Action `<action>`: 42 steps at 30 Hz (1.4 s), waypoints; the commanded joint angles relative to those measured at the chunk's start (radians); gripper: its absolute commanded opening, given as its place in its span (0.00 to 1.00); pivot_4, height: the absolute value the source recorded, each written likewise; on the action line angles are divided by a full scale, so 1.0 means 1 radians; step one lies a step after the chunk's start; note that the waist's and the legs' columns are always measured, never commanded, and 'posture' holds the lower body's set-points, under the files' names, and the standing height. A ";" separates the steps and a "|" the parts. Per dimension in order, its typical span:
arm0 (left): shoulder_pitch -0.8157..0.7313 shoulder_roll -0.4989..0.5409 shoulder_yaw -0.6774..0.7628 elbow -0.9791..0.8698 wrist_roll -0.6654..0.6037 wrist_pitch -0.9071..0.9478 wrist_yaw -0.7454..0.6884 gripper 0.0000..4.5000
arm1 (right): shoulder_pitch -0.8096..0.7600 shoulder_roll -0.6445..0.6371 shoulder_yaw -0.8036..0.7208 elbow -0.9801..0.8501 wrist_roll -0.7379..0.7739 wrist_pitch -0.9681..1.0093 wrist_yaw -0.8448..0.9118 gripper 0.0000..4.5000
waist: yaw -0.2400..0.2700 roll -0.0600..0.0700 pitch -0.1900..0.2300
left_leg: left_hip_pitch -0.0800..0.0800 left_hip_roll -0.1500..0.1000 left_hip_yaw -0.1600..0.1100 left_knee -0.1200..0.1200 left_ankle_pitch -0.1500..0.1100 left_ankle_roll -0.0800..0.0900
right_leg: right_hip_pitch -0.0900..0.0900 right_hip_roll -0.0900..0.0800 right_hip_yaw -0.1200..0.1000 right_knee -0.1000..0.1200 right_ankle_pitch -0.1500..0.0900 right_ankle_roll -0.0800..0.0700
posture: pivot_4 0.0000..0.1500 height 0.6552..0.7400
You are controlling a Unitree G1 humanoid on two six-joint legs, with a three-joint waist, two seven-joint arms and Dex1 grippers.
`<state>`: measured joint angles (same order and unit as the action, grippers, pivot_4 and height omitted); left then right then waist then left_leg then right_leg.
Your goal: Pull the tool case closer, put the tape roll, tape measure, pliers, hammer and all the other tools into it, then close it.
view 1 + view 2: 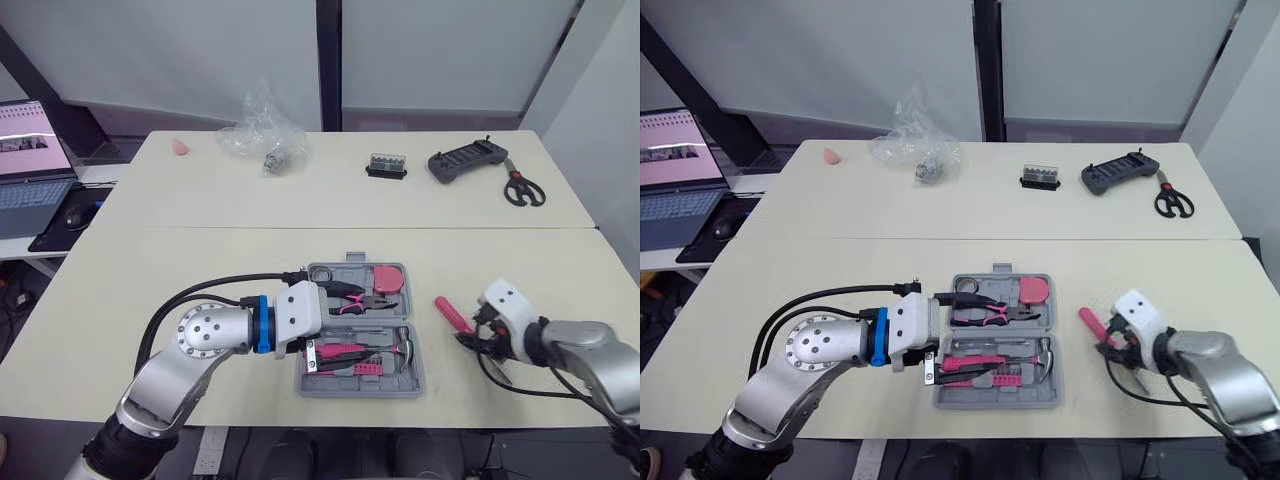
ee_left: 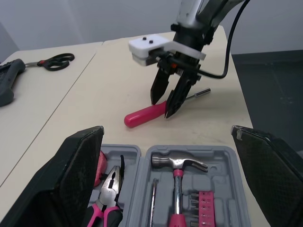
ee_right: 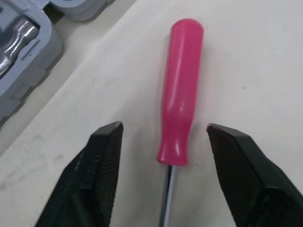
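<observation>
The grey tool case [image 1: 414, 372] lies open and flat near the table's front edge. It holds the pink-handled pliers [image 1: 360, 298], a pink tape measure [image 1: 388, 277], the hammer [image 2: 177, 166] and a pink bit strip [image 2: 204, 206]. My left gripper [image 1: 325, 322] is open high above the case's left side. A pink-handled screwdriver [image 3: 182, 85] lies on the table to the right of the case. My right gripper [image 3: 164, 130] is open and straddles the handle's end near the shaft, fingertips [image 2: 158, 90] low over the table.
On the far table lie a crumpled plastic bag [image 1: 262, 135], a small bit holder [image 1: 386, 165], a black controller [image 1: 466, 160], scissors [image 1: 522, 187] and a small pink object [image 1: 179, 147]. A laptop [image 1: 30, 165] stands at the far left. The table's front edge runs just below the case.
</observation>
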<state>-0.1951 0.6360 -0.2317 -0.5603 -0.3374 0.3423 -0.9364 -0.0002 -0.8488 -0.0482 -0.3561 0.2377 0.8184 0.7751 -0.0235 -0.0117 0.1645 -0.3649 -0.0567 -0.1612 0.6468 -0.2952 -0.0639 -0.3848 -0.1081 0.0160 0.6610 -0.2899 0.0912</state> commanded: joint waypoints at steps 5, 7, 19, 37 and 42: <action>-0.001 0.043 0.071 -0.019 -0.067 -0.005 -0.045 1.00 | 0.218 0.029 -0.326 -0.057 0.123 -0.221 0.110 0.99 | -0.001 -0.001 0.000 | 0.001 0.001 0.000 0.000 -0.001 0.001 | 0.001 0.000 0.000 0.000 0.000 0.000 | 1.00 1.00; -0.010 0.045 0.070 -0.015 -0.073 -0.007 -0.053 1.00 | 0.260 0.031 -0.343 -0.073 0.133 -0.235 0.119 0.99 | -0.003 -0.001 0.000 | 0.001 0.001 0.000 0.000 -0.001 0.001 | 0.001 0.001 0.000 0.000 0.000 0.000 | 1.00 1.00; -0.053 0.037 0.037 -0.001 -0.057 -0.009 -0.069 1.00 | 0.190 0.120 -0.100 -0.030 0.015 -0.256 -0.022 0.99 | -0.007 -0.001 0.000 | 0.002 0.001 0.000 0.000 -0.001 0.001 | 0.002 0.001 0.000 0.001 0.000 0.000 | 1.00 1.00; -0.035 0.033 0.030 -0.035 -0.039 0.018 -0.037 1.00 | 0.091 0.248 0.012 0.070 -0.077 -0.149 -0.225 0.95 | -0.005 0.000 0.000 | 0.002 0.001 0.000 0.000 0.000 0.001 | 0.001 0.001 0.001 0.001 0.000 0.000 | 1.00 1.00; -0.041 0.030 0.026 -0.029 -0.037 0.014 -0.037 1.00 | 0.072 0.261 0.012 0.098 -0.084 -0.168 -0.241 0.62 | -0.007 0.000 0.000 | 0.002 0.001 0.000 0.000 0.000 0.001 | 0.001 0.001 0.000 0.001 0.000 0.000 | 1.00 1.00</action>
<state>-0.2275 0.6706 -0.1933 -0.5591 -0.3727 0.3652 -0.9730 0.0745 -0.5940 -0.0360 -0.2557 0.1560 0.6621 0.5392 -0.0300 -0.0120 0.1644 -0.3629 -0.0558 -0.1616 0.6470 -0.2956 -0.0630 -0.3836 -0.1070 0.0166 0.6619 -0.2899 0.0911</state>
